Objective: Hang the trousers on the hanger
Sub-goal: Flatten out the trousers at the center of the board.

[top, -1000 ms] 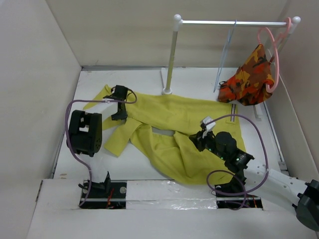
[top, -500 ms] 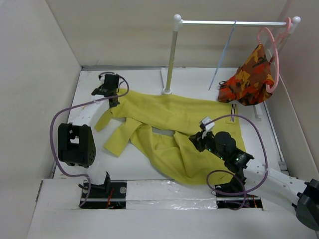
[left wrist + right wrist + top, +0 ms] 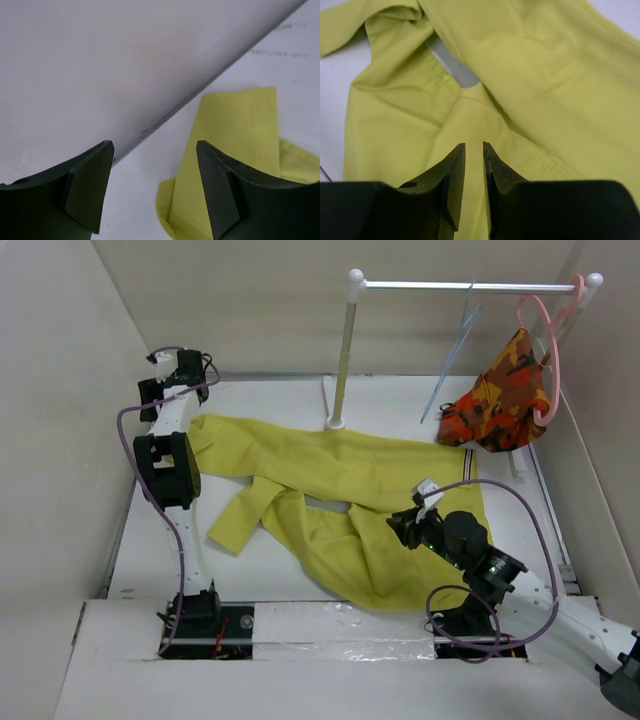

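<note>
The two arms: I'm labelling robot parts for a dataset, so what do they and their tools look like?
Both arms have white links with chunky black joint housings, and a purple cable loops along each. The left tool has two dark, wedge-shaped fingers with flat inner faces. The right tool has matching dark, tapered fingers. A small white block sits near the right arm's wrist. No readable markings show.

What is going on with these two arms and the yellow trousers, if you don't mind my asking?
The yellow trousers lie spread on the table, not yet on the pale-blue hanger, which hangs on the rail beside an orange camouflage garment on a pink hanger. The left gripper is open and empty near the far-left wall, next to one trouser-leg end. The right gripper hovers over the crotch area, its fingers nearly closed, with no cloth visibly between them.
</note>
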`<act>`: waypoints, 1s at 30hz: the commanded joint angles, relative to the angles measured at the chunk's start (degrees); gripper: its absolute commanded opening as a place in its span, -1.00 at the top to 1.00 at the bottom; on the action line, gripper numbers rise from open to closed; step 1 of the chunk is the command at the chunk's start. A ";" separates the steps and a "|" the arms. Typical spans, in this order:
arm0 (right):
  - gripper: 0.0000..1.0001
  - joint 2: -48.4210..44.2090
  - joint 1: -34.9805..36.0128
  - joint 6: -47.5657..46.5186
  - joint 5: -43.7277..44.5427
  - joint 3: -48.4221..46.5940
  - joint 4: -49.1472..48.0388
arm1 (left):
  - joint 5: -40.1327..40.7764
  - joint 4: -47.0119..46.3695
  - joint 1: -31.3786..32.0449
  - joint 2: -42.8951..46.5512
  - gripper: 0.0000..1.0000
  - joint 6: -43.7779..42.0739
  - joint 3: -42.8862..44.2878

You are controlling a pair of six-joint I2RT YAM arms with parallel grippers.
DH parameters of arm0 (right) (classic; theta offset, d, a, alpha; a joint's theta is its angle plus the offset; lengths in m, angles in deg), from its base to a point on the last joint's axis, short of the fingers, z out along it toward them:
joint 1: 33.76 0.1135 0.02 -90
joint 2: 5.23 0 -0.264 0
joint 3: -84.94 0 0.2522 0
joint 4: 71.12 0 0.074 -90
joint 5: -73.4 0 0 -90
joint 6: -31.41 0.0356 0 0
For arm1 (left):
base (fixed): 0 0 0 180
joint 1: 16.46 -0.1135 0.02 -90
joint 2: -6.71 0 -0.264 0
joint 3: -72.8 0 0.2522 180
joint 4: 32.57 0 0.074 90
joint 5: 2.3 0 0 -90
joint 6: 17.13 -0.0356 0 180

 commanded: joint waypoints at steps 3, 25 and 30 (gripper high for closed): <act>0.20 -1.74 0.56 0.84 7.14 -3.40 3.78 | -0.54 -0.74 2.16 8.15 -0.34 1.29 -1.77; -0.14 16.43 -53.86 9.11 -1.59 -3.93 -5.17 | -36.00 -36.25 49.87 51.05 0.94 25.55 -60.29; -0.66 27.15 -64.12 11.39 -8.75 -3.74 -14.32 | -26.34 -35.03 64.81 54.57 0.67 24.50 -65.84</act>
